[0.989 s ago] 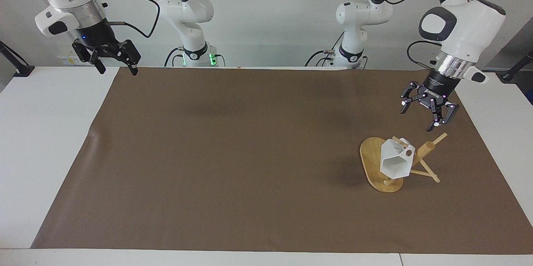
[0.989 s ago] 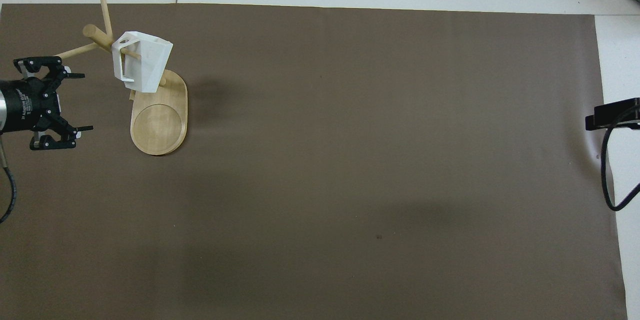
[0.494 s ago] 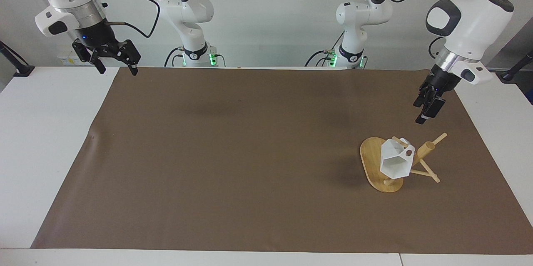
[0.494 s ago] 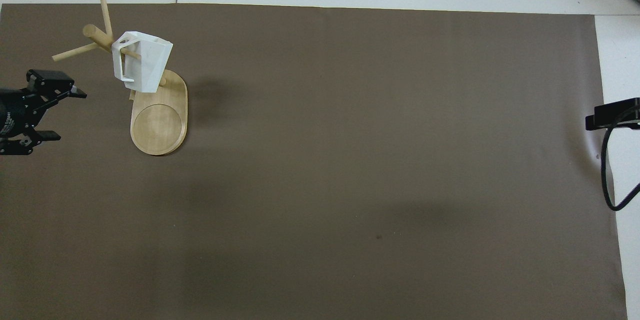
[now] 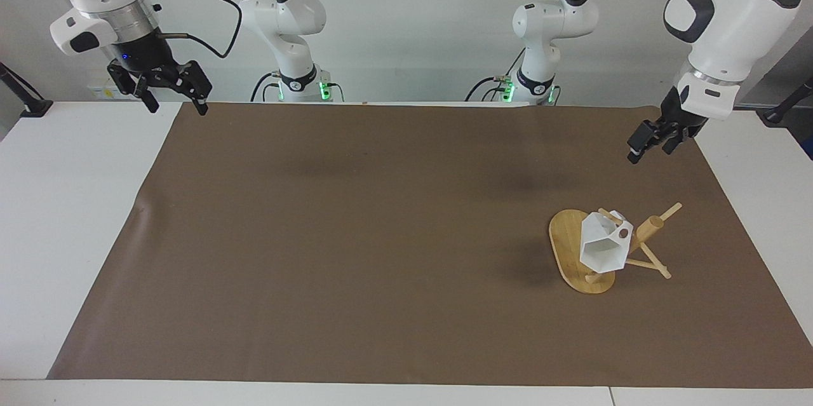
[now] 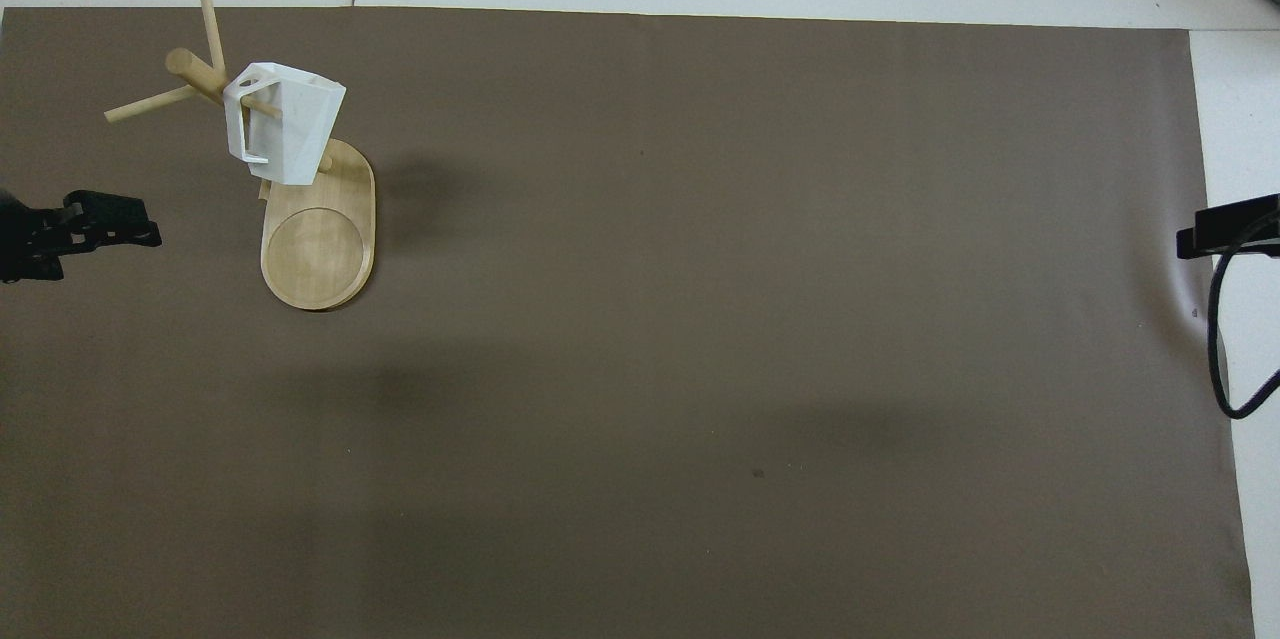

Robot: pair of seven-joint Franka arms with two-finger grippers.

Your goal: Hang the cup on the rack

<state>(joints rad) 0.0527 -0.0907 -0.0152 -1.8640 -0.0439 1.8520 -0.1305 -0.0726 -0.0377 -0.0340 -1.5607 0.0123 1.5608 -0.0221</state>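
The white faceted cup (image 5: 603, 247) (image 6: 285, 124) hangs by its handle on a peg of the bamboo rack (image 5: 568, 244) (image 6: 318, 244), tilted with its mouth away from the robots. The rack stands on the brown mat toward the left arm's end of the table. My left gripper (image 5: 651, 144) (image 6: 100, 231) hangs open and empty over the mat beside the rack, clear of cup and pegs. My right gripper (image 5: 176, 104) waits open and empty, raised over the middle of the mat's edge at the right arm's end; only its tip (image 6: 1225, 227) shows in the overhead view.
A brown mat (image 5: 381, 234) covers most of the white table (image 5: 70, 215). The rack's bare pegs (image 5: 668, 211) stick out toward the left arm's end. A black cable (image 6: 1215, 349) hangs at the right arm's end.
My left gripper has pulled up and away from the rack toward the left arm's base and has turned edge-on. Cup, rack and right arm have not moved.
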